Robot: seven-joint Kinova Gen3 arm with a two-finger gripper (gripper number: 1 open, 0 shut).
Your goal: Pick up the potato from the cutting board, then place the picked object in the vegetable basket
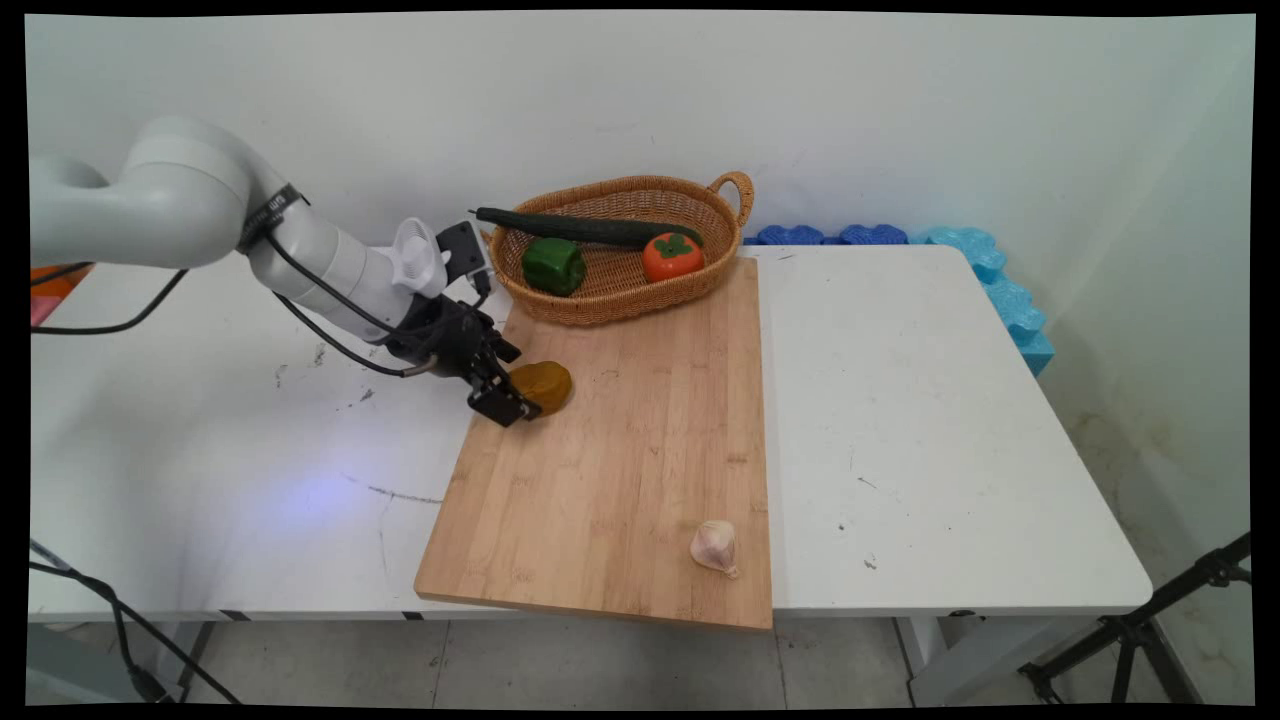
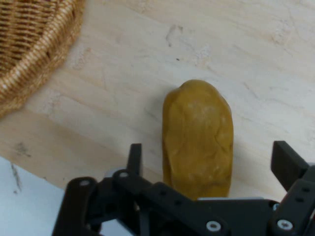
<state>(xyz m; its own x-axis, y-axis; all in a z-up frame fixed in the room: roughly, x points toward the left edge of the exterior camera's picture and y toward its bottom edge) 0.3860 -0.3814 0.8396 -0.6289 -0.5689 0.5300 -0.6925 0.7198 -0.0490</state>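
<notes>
From the main view I see the pincer (image 1: 520, 392) down low at the left edge of the wooden cutting board (image 1: 640, 470), which lies on the white desk (image 1: 930, 420). Its fingers reach around the near end of a brownish-yellow potato (image 1: 545, 385) that rests on the board, just in front of the wicker basket (image 1: 625, 290). The basket sits at the board's far end and holds a long cucumber (image 1: 585, 228) laid across its back, a green pepper (image 1: 553, 265) on the left and a red-orange persimmon (image 1: 673, 256) on the right. A garlic bulb (image 1: 714, 546) lies near the board's front right corner, well apart from the arm. Blue foam blocks (image 1: 960, 260) line the desk's far right edge against the wall, and black cables hang from the arm.

In the hand view I see the pincer (image 2: 209, 167) spread wide, with the potato (image 2: 198, 137) lying lengthwise between its two fingers. The left finger (image 2: 135, 157) stands just beside the potato's flank, and the right finger (image 2: 288, 164) is well off to the other side with bare board showing between it and the potato. Neither finger presses on it. The basket's woven rim (image 2: 37, 54) fills the upper left corner, near the potato but not touching it, and a strip of the desk (image 2: 24, 206) shows at the lower left beyond the board's edge (image 2: 74, 162).
</notes>
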